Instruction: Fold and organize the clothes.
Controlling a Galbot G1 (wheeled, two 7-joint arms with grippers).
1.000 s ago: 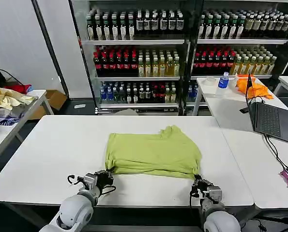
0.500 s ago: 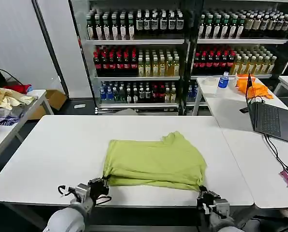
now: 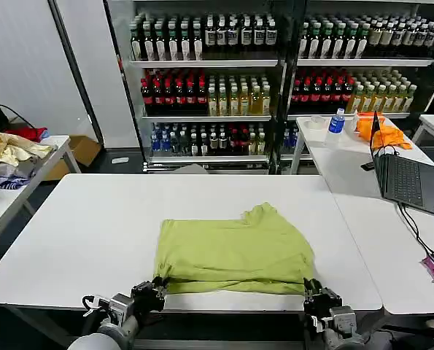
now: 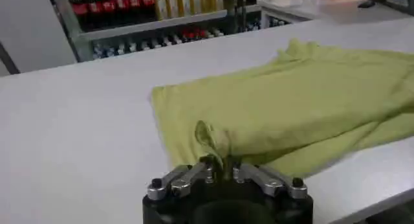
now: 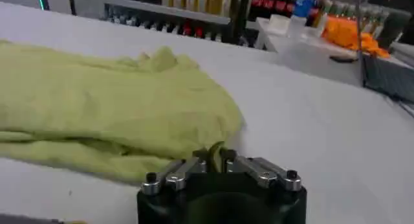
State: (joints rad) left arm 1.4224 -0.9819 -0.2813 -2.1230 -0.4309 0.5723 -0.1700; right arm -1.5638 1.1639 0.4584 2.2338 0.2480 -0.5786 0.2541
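Looking down from the head, I see the T-shirt (image 3: 233, 248) half-folded near the white table's (image 3: 85, 226) front edge, a corner clamped in each gripper. Left gripper (image 4: 222, 171) pinches one bunched corner; right gripper (image 5: 216, 158) bites the other, probably so both drag evenly.

Both arms end in rounded light-grey shells. The left tool (image 3: 158, 286) and right tool (image 3: 309, 287) are black blocks with silver linkage fingers pinned by dark round screws. Thin black cables loop beside each wrist.
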